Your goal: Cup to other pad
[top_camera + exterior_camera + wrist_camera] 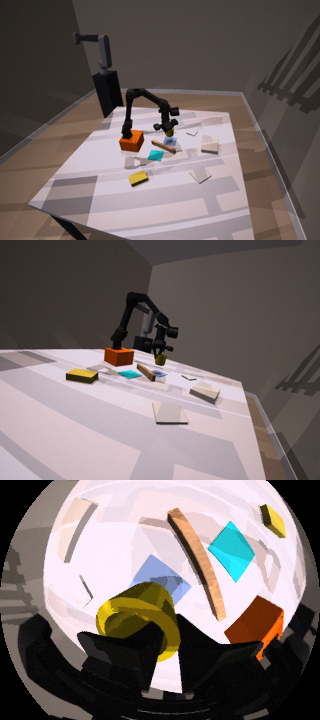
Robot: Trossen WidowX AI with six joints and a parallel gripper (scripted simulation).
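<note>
A yellow cup [169, 132] [161, 359] [150, 593] hangs in the air above the blue pad [173, 139] [163, 374] [150, 566], looking about upright in the top and exterior views. My gripper [166, 130] [157, 355] [170, 616] is shut on the cup, with the fingertips at its rim and wall. The cup's shadow falls on the blue pad. The cyan pad [155, 155] [129, 374] [232, 552] lies flat and bare on the table. The marbles cannot be made out; the fingers and the cup's wall hide part of its inside.
A wooden bar [164, 146] [146, 372] [197, 562] lies between the two pads. An orange block [131, 143] [118, 357] is under the arm's base. A yellow block [138, 177] [82, 375] and several pale slabs, one thick [209, 144] [205, 391], lie farther out.
</note>
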